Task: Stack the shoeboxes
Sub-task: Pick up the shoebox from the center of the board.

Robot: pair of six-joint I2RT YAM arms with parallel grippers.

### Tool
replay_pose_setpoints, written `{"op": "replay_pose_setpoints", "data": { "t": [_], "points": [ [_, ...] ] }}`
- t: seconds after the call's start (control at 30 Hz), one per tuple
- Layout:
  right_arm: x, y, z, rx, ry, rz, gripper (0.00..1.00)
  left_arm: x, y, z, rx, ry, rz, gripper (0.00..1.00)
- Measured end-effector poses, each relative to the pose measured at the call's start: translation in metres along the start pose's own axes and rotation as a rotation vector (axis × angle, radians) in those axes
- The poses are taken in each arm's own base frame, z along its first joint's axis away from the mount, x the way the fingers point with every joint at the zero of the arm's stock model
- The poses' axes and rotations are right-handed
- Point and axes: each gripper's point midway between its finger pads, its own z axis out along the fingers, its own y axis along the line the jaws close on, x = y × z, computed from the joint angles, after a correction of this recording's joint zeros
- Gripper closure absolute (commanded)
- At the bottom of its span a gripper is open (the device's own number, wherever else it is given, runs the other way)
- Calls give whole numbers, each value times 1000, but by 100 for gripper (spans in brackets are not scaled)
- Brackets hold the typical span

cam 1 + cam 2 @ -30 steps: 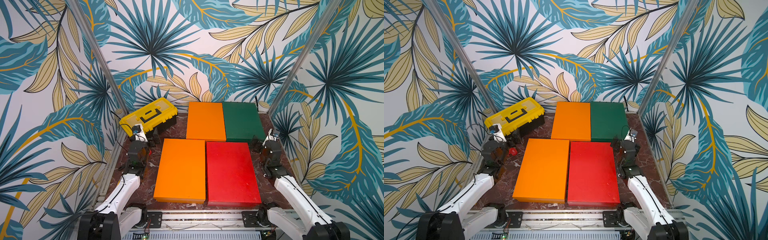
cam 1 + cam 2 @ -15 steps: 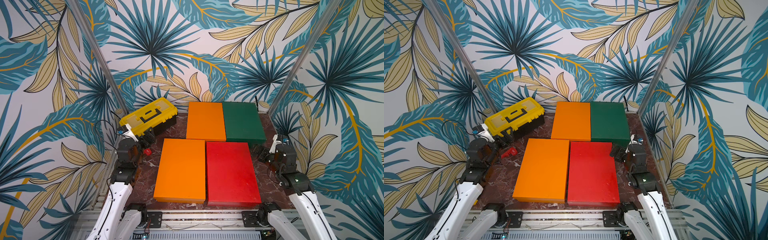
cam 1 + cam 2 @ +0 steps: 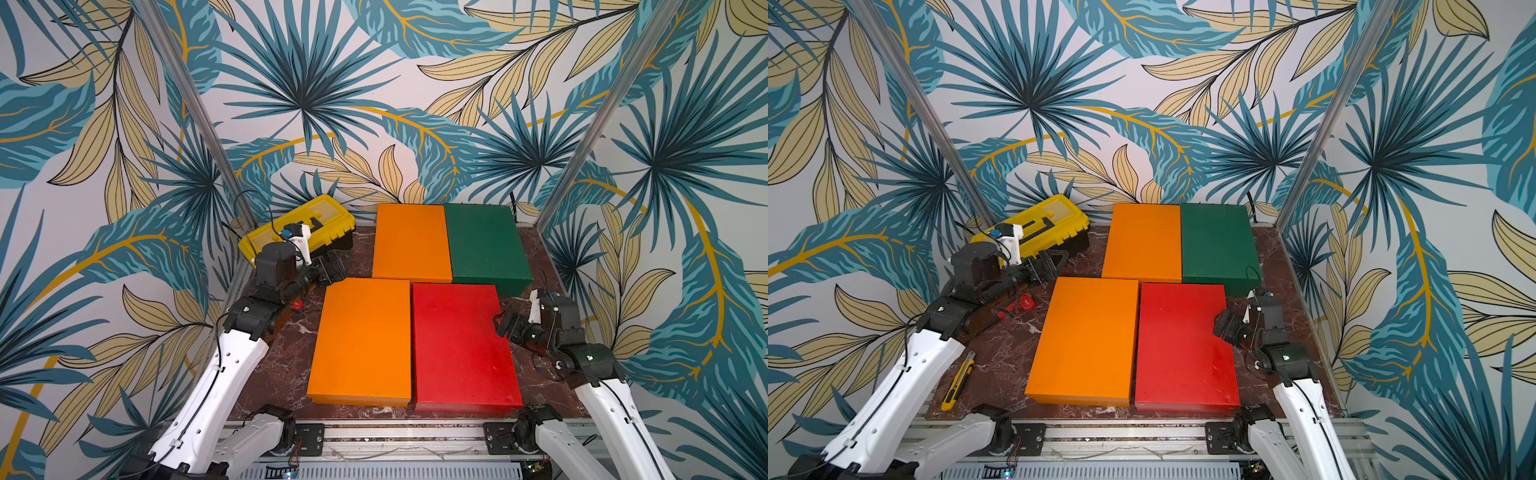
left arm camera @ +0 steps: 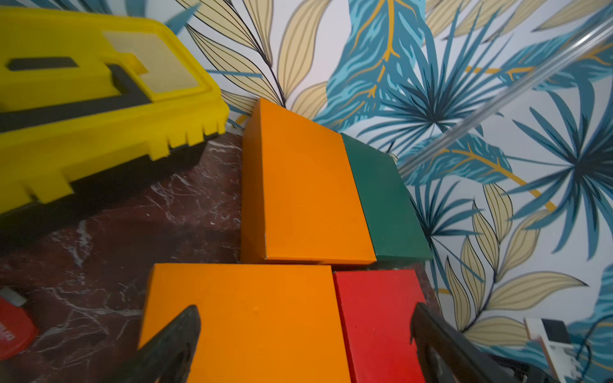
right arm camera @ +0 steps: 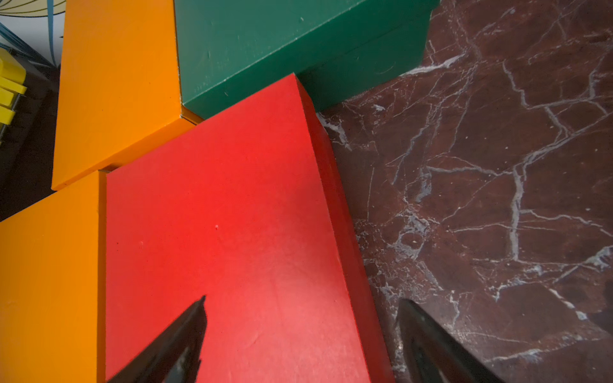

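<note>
Four shoeboxes lie flat in a two-by-two block, seen in both top views: a near orange one (image 3: 361,340), a red one (image 3: 461,349), a far orange one (image 3: 411,241) and a dark green one (image 3: 484,245). My left gripper (image 3: 332,268) hovers open by the near orange box's far left corner; the left wrist view shows that box (image 4: 245,318) between its spread fingers. My right gripper (image 3: 505,324) is open at the red box's right edge. In the right wrist view one finger (image 5: 185,331) is over the red lid (image 5: 232,232) and the other is over the table.
A yellow toolbox (image 3: 299,228) stands at the back left, close behind my left wrist. A red-handled tool (image 3: 1017,305) and a yellow utility knife (image 3: 959,380) lie on the marble table (image 3: 1000,357) left of the boxes. Patterned walls close three sides.
Both arms have swung inward. The left gripper rose and turned toward the near orange box's far corner; the right gripper moved from beside the green box to the red box's right edge.
</note>
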Motion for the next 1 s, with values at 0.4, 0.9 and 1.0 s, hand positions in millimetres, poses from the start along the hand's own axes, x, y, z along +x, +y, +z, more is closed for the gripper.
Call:
{"op": "replay_pose_setpoints", "data": {
  "t": [0.4,0.9,1.0],
  "points": [
    [26,11,15,-93,114,6,11,115,-85,41,111,429,103,8],
    [24,5,12,-73,68,6,9,225,-82,92,-25,761,99,5],
    [24,4,13,-71,70,9,9,227,-84,98,-39,768,94,5]
  ]
}}
